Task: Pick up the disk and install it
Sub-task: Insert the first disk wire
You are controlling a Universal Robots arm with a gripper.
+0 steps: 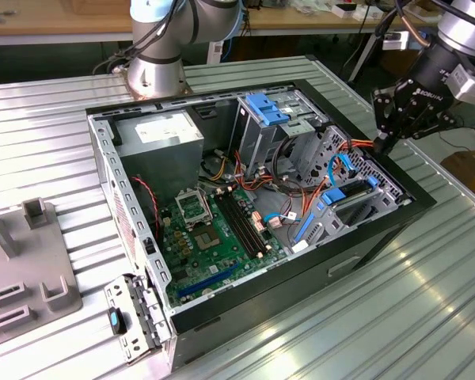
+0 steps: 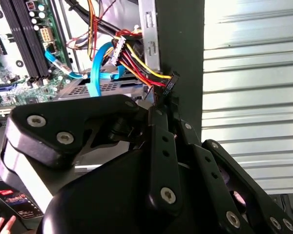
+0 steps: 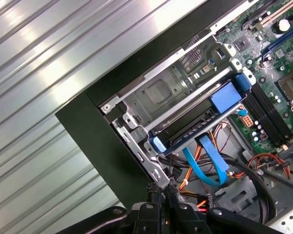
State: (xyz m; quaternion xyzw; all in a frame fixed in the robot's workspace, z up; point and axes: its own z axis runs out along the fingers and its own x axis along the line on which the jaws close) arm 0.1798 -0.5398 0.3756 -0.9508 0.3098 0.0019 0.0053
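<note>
The disk (image 1: 350,195) lies flat in the low drive bay at the open computer case's corner, on the exterior view's right. In the first wrist view the disk (image 3: 195,122) shows a dark body framed by a blue carrier rail, with blue data cables looping off it. My gripper (image 1: 382,144) hangs just above the case's edge beside that bay, not touching the disk. Its black fingers (image 2: 158,126) are closed, tips gripping a black plug (image 2: 170,83) on red, yellow and black wires.
The case (image 1: 380,237) lies open on a ribbed metal table (image 1: 427,317). Inside are the green motherboard (image 1: 214,237), a grey power supply (image 1: 162,134) and a tall drive cage with a blue bracket (image 1: 265,107). A grey fixture (image 1: 32,269) stands at the exterior view's left.
</note>
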